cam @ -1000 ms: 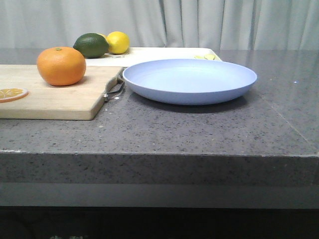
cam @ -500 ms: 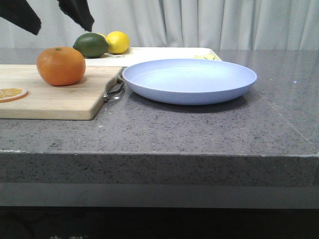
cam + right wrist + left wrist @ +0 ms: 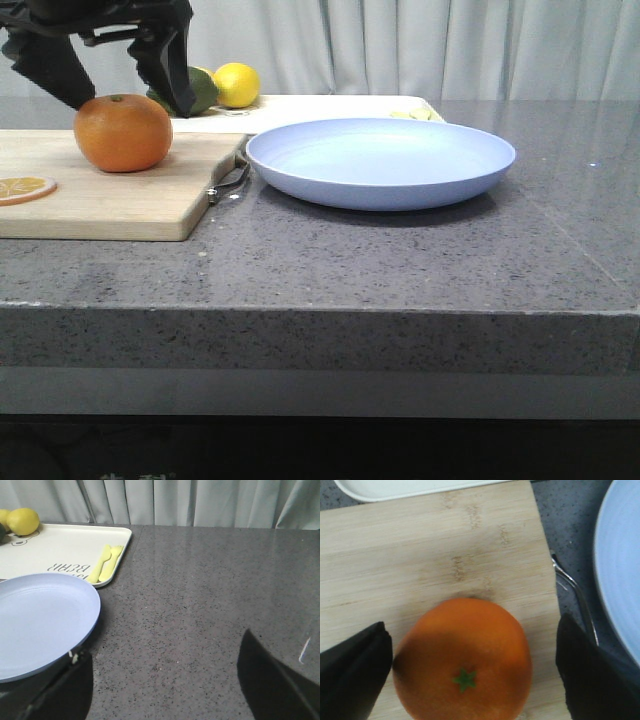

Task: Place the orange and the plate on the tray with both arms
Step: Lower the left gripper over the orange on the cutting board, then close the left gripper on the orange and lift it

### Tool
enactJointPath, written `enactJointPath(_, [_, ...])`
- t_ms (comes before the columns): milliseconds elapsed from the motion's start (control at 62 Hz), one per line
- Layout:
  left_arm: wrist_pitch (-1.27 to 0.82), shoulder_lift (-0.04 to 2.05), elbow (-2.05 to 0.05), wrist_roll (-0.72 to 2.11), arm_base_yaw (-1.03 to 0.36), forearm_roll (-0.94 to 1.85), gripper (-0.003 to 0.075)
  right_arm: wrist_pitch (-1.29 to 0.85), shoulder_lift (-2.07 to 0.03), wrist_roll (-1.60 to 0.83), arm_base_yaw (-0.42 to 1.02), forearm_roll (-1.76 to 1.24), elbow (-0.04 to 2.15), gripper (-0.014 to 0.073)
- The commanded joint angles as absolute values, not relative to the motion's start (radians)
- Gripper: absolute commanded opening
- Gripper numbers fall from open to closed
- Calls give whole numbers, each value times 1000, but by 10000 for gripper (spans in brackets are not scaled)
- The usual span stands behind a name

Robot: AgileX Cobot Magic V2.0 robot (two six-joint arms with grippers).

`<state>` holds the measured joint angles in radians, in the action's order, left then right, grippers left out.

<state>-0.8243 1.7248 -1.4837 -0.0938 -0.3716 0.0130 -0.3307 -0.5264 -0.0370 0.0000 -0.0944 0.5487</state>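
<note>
Orange (image 3: pixel 123 132): on the wooden cutting board (image 3: pixel 110 190), left side of the tabletop (image 3: pixel 400 260).

Left pincer (image 3: pixel 475 675): fingers spread wide, one either side of the fruit and not touching it, placed to close around it.

Plate (image 3: pixel 380 162): on the tabletop just beside the board.

Right pincer (image 3: pixel 165 685): apart, empty, raised well away from the plate.

Tray (image 3: pixel 60 550): behind the plate, carrying a lemon (image 3: pixel 236 84) and yellow cutlery (image 3: pixel 106 561).
</note>
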Motion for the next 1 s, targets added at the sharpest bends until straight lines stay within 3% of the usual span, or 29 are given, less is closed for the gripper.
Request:
enactJointPath(0, [-793,1696,-1518,-133,-375,-16,629,-250,-534,-45,1,-96,584,601])
enactJointPath(403, [-798,1723,-1518,-136,-375,-16,618,-250,-534,-45,1,-96,584,601])
enactJointPath(484, [-800,1723,-1518,-136,-375,-16,571,-250,-534,-45,1,-96,584,601])
enactJointPath(742, [-800,1723,-1520,-136,-375,-16,277,-250,-534,-45,1,-96,584,601])
enactJointPath(984, [-868,1721,-1643,-136,-397,0,244,-251,-534,-45,1,-96,584,600])
